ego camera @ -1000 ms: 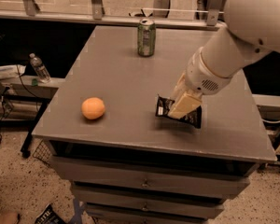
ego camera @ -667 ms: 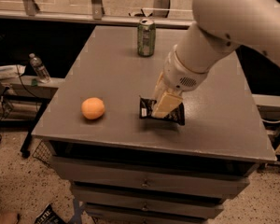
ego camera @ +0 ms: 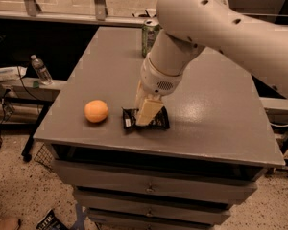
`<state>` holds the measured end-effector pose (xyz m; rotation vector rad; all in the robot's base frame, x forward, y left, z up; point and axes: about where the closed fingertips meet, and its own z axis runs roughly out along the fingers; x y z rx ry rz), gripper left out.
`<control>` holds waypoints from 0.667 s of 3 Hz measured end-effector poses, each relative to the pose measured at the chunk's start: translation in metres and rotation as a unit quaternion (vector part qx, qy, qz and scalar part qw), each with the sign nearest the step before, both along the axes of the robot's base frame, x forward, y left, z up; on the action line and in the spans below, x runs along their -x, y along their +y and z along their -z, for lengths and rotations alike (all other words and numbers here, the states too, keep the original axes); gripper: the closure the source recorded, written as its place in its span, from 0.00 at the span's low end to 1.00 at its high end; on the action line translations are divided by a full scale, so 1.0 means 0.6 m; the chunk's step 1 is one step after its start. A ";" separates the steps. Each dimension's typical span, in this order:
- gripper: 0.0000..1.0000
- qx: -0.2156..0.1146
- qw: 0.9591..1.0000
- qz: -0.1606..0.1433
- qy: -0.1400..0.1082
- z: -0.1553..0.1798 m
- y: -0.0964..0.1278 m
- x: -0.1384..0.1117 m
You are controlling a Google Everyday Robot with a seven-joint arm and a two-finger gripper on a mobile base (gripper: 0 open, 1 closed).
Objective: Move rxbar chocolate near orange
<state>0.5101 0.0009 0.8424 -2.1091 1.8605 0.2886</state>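
The rxbar chocolate [ego camera: 159, 120] lies flat near the front edge of the table [ego camera: 221, 114], close beside the orange [ego camera: 96, 111] but not touching it. It looks light and thin with a slippery, crinkly wrapper, so it is best pinched across its narrow middle. The gripper [ego camera: 145, 115] is right there, fingers [ego camera: 149, 109] closed on the bar's midsection, with both ends poking out.

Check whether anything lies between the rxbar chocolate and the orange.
Nothing visible does. The tool is down on the rxbar chocolate, and only bare tabletop separates the bar's nearer end from the orange. The green can stands far back, behind the arm, off that path.
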 end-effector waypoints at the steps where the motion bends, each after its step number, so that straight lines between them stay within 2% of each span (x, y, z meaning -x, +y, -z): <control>1: 1.00 -0.001 1.000 -0.012 0.010 0.014 0.018 -0.011; 2: 1.00 -0.001 1.000 -0.012 0.010 0.013 0.019 -0.011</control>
